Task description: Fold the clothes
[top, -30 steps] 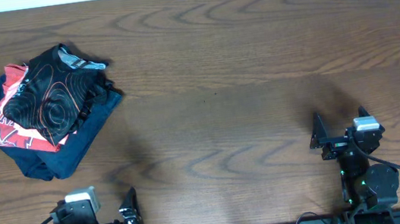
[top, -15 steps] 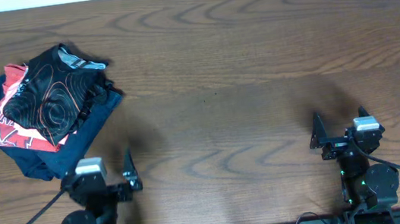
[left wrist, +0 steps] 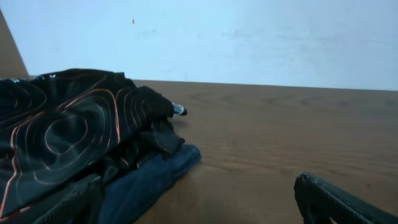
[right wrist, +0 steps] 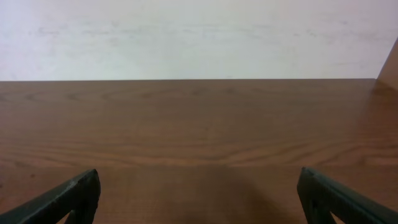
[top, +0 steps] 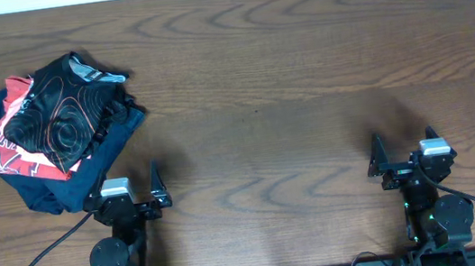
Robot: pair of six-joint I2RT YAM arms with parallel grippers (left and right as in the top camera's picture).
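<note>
The black garment with red and white contour lines (top: 63, 113) lies crumpled on top of a pile at the table's far left. It also shows in the left wrist view (left wrist: 68, 127). My left gripper (top: 124, 187) is open and empty, low over the table just in front of the pile's near right corner; in the left wrist view (left wrist: 199, 205) its left finger shows in front of the pile's edge. My right gripper (top: 403, 149) is open and empty near the front right, with only bare wood between its fingers in the right wrist view (right wrist: 199, 199).
A salmon-pink shirt with red print (top: 6, 157) and a navy-blue garment (top: 71, 185) lie under the black one; the navy one shows in the left wrist view (left wrist: 155, 177). The wooden table (top: 285, 73) ends at a white wall behind.
My left arm has moved forward from the front edge and to the right, coming up to the pile's near corner. The right arm and the pile have not moved.
</note>
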